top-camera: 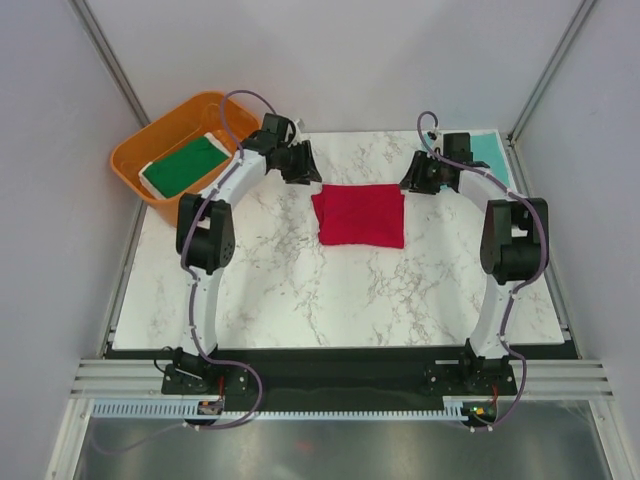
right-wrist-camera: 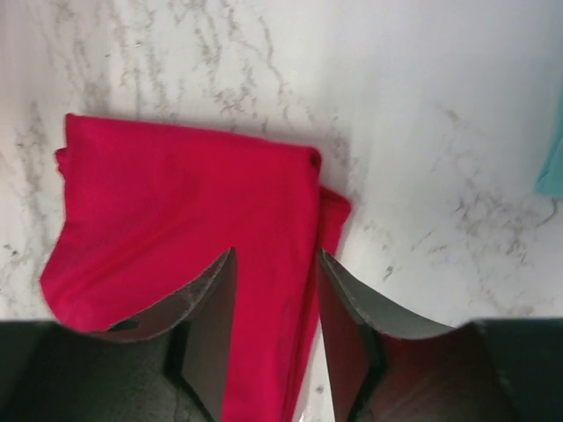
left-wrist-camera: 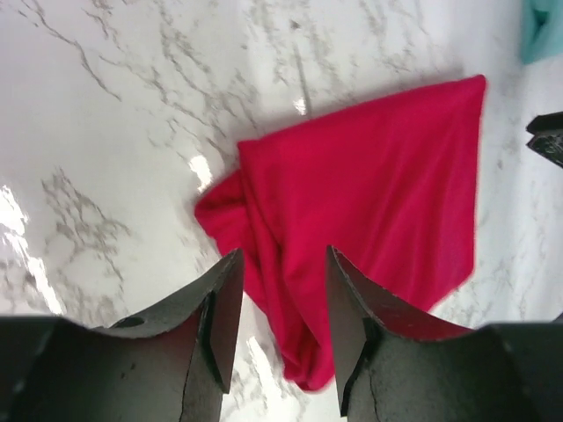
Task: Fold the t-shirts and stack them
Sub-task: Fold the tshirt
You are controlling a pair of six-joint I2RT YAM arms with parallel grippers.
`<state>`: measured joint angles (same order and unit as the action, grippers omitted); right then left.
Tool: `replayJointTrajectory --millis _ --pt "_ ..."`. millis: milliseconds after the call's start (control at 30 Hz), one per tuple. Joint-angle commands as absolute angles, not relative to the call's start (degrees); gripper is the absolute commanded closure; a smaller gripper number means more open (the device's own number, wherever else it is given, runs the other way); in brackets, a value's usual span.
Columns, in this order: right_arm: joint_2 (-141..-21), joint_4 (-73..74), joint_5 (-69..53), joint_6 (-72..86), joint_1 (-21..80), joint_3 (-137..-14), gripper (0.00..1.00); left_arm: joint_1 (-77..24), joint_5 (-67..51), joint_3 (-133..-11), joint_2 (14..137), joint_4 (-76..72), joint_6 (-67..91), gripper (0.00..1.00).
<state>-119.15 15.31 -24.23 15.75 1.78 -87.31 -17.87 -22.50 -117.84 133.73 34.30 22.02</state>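
Note:
The red t-shirt [top-camera: 361, 214] lies folded into a rectangle on the marble table [top-camera: 300, 290], and shows in the left wrist view [left-wrist-camera: 378, 185] and the right wrist view [right-wrist-camera: 185, 211]. My left gripper [top-camera: 302, 170] is open and empty just above the shirt's far left corner [left-wrist-camera: 280, 264]. My right gripper [top-camera: 420, 180] is open and empty above its far right corner [right-wrist-camera: 274, 264]. The dark green t-shirt [top-camera: 185, 165] lies folded in the orange tub. The teal t-shirt [top-camera: 490, 152] lies at the far right, partly hidden behind my right arm.
The orange plastic tub [top-camera: 135, 155] stands at the far left corner, beside my left arm. Grey walls close in the table on both sides and at the back. A strip of the teal shirt shows in the left wrist view [left-wrist-camera: 544, 31].

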Motion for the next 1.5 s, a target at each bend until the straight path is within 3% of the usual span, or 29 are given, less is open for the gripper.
replayJointTrajectory --millis 0,267,600,767,900,1133,1467 --pt "-112.5 21.7 -24.0 16.9 3.9 -84.5 0.49 -21.0 -21.1 -112.7 122.5 33.2 20.5 0.51" --pt "-106.1 21.3 -26.1 17.2 8.3 -71.8 0.55 -31.5 -18.0 -95.6 116.2 30.9 22.8 0.57" --pt "-108.2 20.4 -17.6 15.2 6.0 -61.6 0.60 -29.0 -11.8 -78.2 116.3 24.1 28.6 0.60" --pt "-104.9 20.4 -19.2 15.5 6.2 -61.8 0.63 -28.7 -13.2 -76.7 112.2 24.1 30.0 0.59" --pt "-101.2 21.4 -23.5 16.1 7.5 -63.8 0.59 -28.7 -17.7 -77.5 106.6 23.9 30.5 0.58" --pt "-100.6 22.0 -26.6 18.0 9.9 -67.5 0.66 -29.3 -29.6 -85.2 106.3 21.1 30.7 0.58" --pt "-106.1 20.3 -22.3 16.6 8.9 -63.9 0.63 -28.0 -20.8 -81.6 118.0 17.3 32.3 0.59"
